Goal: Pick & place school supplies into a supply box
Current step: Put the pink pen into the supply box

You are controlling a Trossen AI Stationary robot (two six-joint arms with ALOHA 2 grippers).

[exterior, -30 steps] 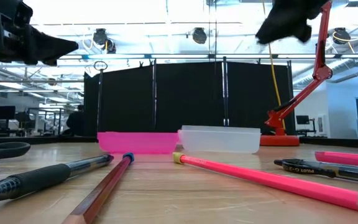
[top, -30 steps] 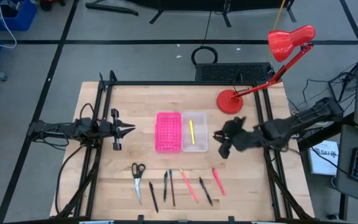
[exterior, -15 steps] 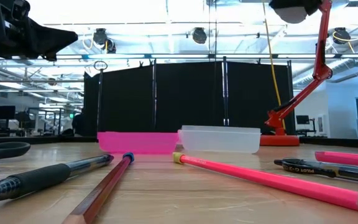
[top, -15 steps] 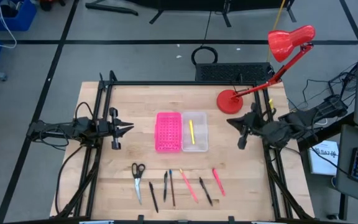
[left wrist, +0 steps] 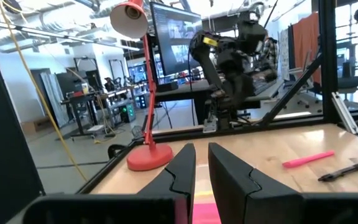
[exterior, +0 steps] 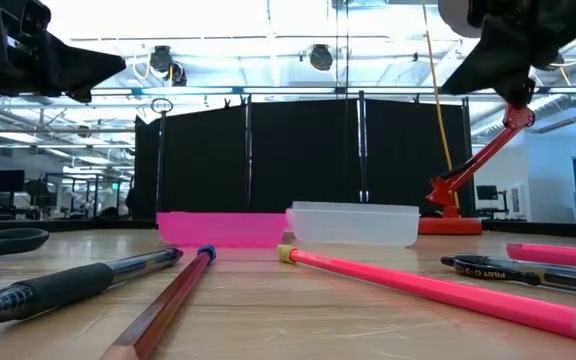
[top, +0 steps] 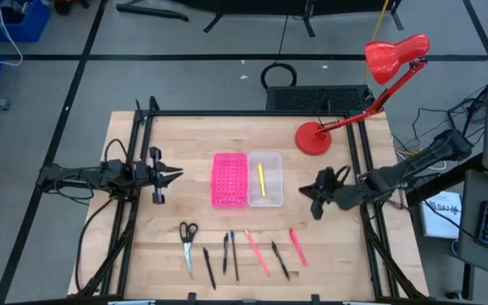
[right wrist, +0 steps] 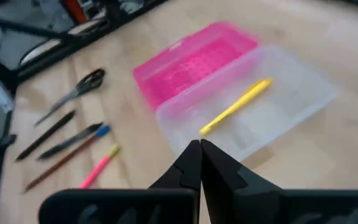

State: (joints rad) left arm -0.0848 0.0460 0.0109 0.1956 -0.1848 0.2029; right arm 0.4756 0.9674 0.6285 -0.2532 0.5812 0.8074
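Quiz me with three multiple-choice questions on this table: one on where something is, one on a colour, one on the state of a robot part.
1. Where is the yellow pencil?
A. Inside the clear supply box
B. On the pink perforated panel
C. In the row of supplies at the table's front edge

2. What colour is the desk lamp?
A. Blue
B. Red
C. White

3. How do the right gripper's jaws stand?
A. Wide open
B. Clamped on a pen
C. Closed together, holding nothing

Answers:
1. A, since the high view and right wrist view both show the pencil lying within the clear tray's walls.
2. B, as its shade and round base are red in the high view.
3. C, because the right wrist view shows the two dark fingers meeting with nothing between them.
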